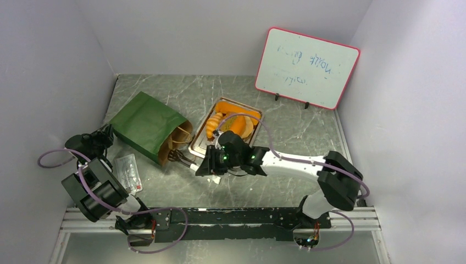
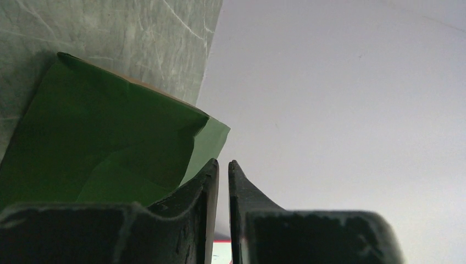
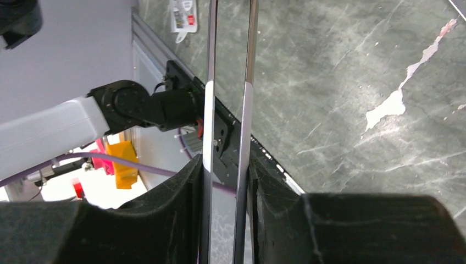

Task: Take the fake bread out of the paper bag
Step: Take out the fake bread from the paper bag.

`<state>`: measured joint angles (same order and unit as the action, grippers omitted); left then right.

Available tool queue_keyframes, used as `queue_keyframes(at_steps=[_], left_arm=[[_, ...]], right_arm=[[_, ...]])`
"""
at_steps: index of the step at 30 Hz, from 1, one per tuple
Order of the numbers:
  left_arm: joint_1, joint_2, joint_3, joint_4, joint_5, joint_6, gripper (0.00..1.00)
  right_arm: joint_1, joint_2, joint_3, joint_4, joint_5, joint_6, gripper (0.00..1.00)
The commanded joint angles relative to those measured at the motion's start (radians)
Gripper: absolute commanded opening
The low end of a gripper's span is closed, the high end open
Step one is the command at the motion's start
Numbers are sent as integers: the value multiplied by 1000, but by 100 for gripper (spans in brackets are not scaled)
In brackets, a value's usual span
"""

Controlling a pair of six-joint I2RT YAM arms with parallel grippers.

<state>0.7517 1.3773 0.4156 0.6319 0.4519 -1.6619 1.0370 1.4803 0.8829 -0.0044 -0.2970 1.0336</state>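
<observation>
The dark green paper bag (image 1: 144, 124) lies on its side, its brown mouth facing right toward a metal tray (image 1: 199, 144). Orange fake bread (image 1: 231, 124) lies in the tray; I cannot tell whether any is inside the bag. My right gripper (image 1: 206, 165) is shut on metal tongs (image 1: 184, 159), whose tips rest at the bag's mouth. In the right wrist view the tongs' two arms (image 3: 210, 82) run up between the right gripper's (image 3: 225, 165) fingers. My left gripper (image 1: 104, 135) is shut with nothing in it, beside the bag's closed end (image 2: 99, 148), its tips (image 2: 223, 163) almost touching.
A small clear plastic packet (image 1: 129, 171) lies on the table near the left arm. A red-framed whiteboard (image 1: 306, 67) stands at the back right. White walls close in the left, back and right sides. The arms' mounting rail (image 1: 220, 217) runs along the near edge.
</observation>
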Motion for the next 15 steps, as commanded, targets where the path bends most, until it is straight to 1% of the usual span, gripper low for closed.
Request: queue_keyframes(at_steps=[1, 7, 12, 15], left_arm=[[13, -11, -9, 48, 25, -25, 7], [14, -12, -9, 43, 26, -17, 7], [15, -13, -20, 38, 16, 0, 7], [16, -14, -15, 37, 15, 34, 7]], right_arm=[[0, 83, 46, 113, -9, -16, 29], [-12, 218, 143, 218, -15, -29, 28], [-28, 310, 213, 260, -28, -31, 28], [-31, 364, 267, 282, -34, -46, 28]])
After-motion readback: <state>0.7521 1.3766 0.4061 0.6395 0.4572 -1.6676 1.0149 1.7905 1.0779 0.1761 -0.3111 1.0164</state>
